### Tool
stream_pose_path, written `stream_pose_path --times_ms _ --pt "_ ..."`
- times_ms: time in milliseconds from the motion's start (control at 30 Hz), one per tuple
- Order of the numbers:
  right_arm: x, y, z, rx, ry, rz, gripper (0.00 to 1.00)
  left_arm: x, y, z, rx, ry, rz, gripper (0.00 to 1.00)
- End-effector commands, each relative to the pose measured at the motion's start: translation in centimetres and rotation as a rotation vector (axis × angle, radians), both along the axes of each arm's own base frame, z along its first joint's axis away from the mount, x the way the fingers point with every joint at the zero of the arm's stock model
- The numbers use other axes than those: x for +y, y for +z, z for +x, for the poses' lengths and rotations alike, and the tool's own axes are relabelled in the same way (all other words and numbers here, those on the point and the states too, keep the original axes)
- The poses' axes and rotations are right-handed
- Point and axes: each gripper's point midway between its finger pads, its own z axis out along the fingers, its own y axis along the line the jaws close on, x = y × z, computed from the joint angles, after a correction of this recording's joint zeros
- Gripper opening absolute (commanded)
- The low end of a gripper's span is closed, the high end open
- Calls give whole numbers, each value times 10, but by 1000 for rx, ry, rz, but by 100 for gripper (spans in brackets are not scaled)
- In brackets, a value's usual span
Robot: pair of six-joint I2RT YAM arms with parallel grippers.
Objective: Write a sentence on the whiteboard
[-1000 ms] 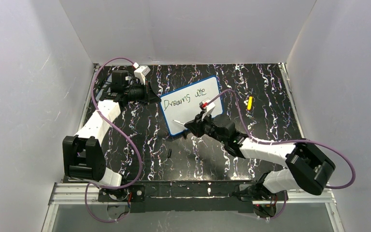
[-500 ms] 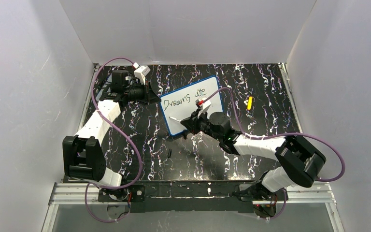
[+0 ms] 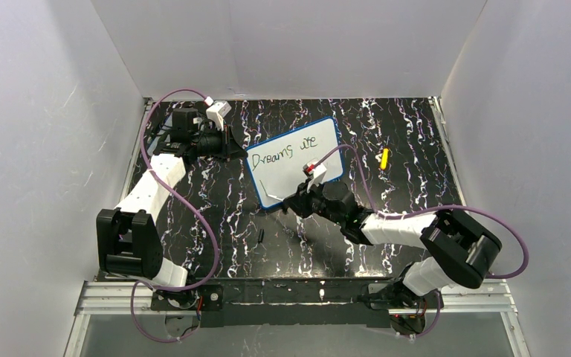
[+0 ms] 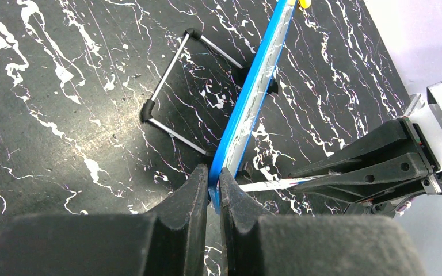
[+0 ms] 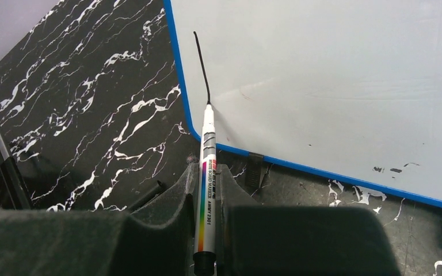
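Observation:
The whiteboard [image 3: 297,165] stands tilted on the black marbled table, with a blue rim and black feet. The sentence [image 3: 282,149] shows as one slanted row reading "Dreams are". Below it there is a single thin dark stroke [image 5: 201,63]. My left gripper [image 3: 238,152] is shut on the board's left rim [image 4: 252,100], which the left wrist view shows edge-on between the fingers [image 4: 198,187]. My right gripper [image 3: 296,202] is shut on a white marker [image 5: 207,167]. The marker's tip touches the board's lower left at the end of the stroke.
A small black cap [image 3: 260,236] lies on the table in front of the board. A yellow object [image 3: 384,157] lies to the right of the board. The board's wire stand [image 4: 167,98] sticks out behind it. White walls enclose the table on three sides.
My right gripper has moved the marker down the board's lower-left area towards the bottom rim, leaving a dark stroke. The left gripper and the board have not moved.

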Motion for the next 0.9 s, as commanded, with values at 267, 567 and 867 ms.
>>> stream_pose_path --times_ms 267,567,867 --pt "13 75 12 -138 -18 168 1 -6 17 -12 -16 -34 -35 0" --pt "27 84 28 -185 -29 177 1 -6 17 -12 -16 -35 -34 0" --pt "21 66 34 -165 -79 150 1 -7 17 -12 -17 -36 -36 0"
